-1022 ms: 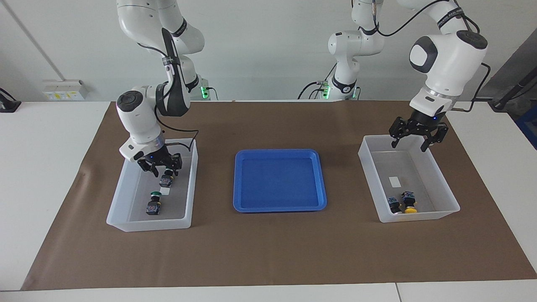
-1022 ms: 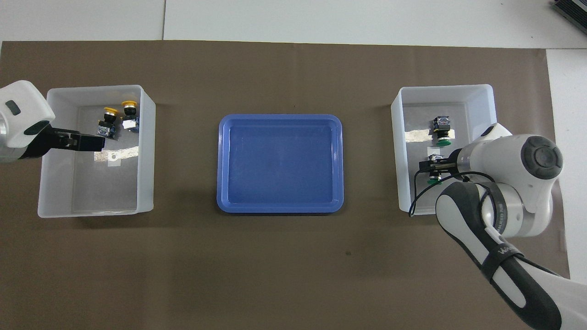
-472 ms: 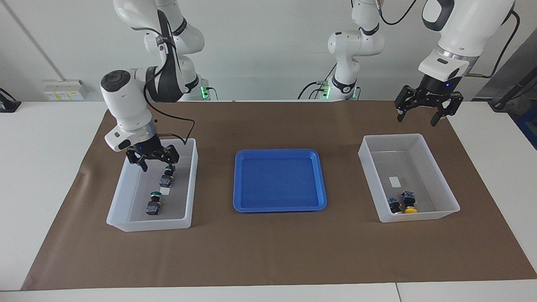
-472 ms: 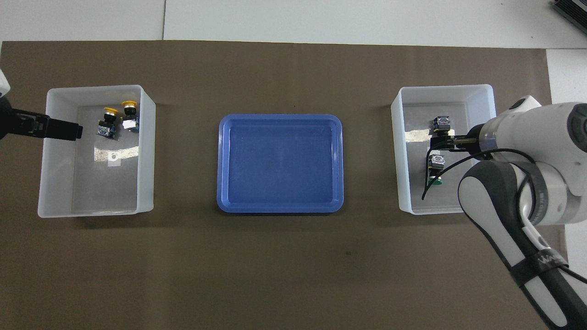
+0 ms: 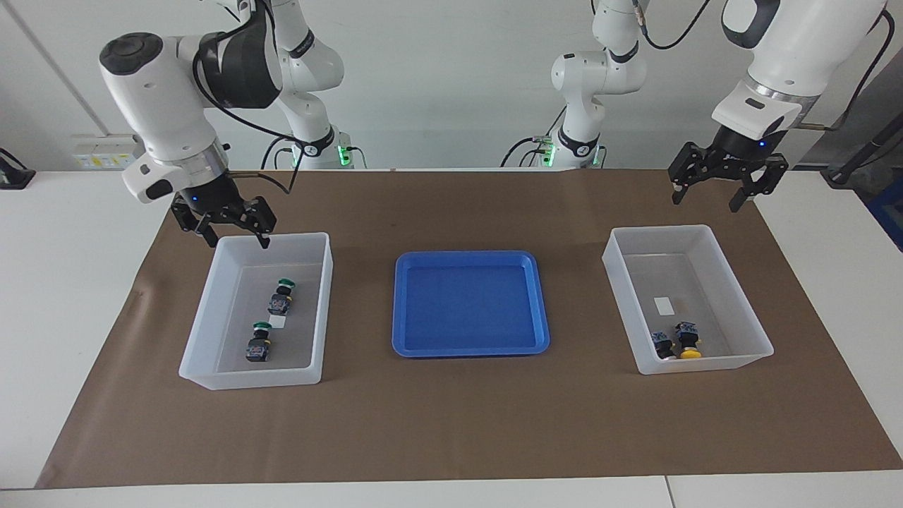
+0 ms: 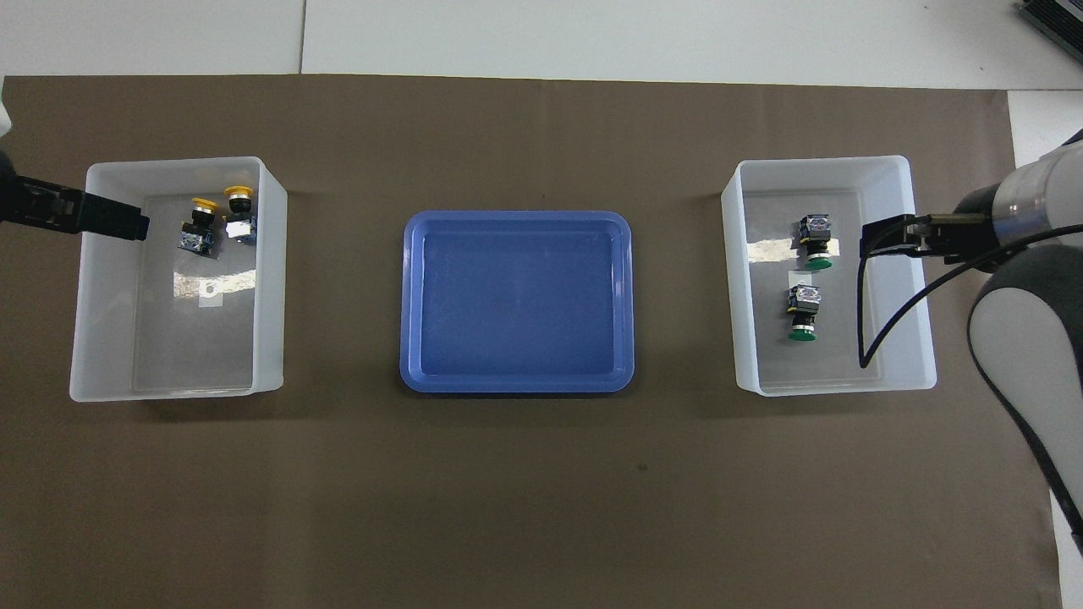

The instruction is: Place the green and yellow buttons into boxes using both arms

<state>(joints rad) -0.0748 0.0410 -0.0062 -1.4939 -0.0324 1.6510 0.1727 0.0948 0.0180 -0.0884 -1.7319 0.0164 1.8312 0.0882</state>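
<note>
Now my right gripper (image 5: 235, 229) hangs open and empty over the box (image 5: 204, 314) at my right arm's end. Two green buttons (image 5: 280, 296) lie inside on the floor (one nearer to me, one farther), well apart from the walls. My left gripper (image 5: 719, 189) is raised over the other box (image 5: 748, 317), also open with nothing between the fingers. In that box two yellow buttons (image 5: 688, 342) lie together against the wall farthest from me. The blue tray (image 5: 469, 346) lies between the boxes, with bare mat around it.
</note>
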